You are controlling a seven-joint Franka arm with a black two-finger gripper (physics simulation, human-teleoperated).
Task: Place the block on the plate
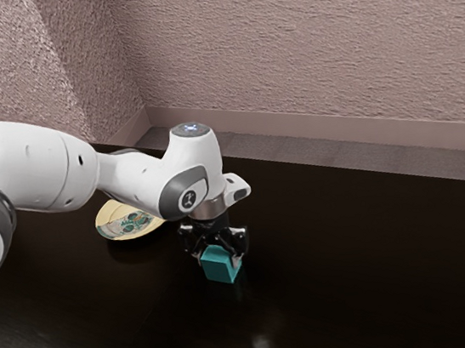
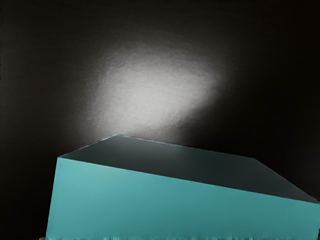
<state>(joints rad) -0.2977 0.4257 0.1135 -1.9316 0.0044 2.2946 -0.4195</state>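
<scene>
Smooth, teal, plastic-looking cuboid block [image 2: 175,205], close beneath the wrist camera, its edges running aslant, with a pale patch of glare [image 2: 155,92] on the counter beyond it. Seen from the side, the black two-finger metal jaws [image 1: 218,262] point down and appear closed on the block, one finger against each of two opposite sides. The block is low over the glossy black counter [image 1: 358,278]; whether its underside touches the surface cannot be told. The round cream ceramic-looking plate [image 1: 129,222], with a green and grey pattern at its middle, lies flat at about ten o'clock from the jaws on the exterior view's clock face, well apart from the block. That ten o'clock line is what the coming move turns on: it leads away from the exterior camera and back toward the exterior view's left, the side from which the white, smooth-shelled robot arm [image 1: 30,166] reaches in. The placing is yet to be done; the step in hand looks to be the grasp and lift. Next, the block should rise clear of the counter, travel toward ten o'clock and come down over the plate's middle. Carried too low, it could catch the near rim, around four o'clock on the plate, and push the plate away; its slanted seating might also make it land edge first.
</scene>
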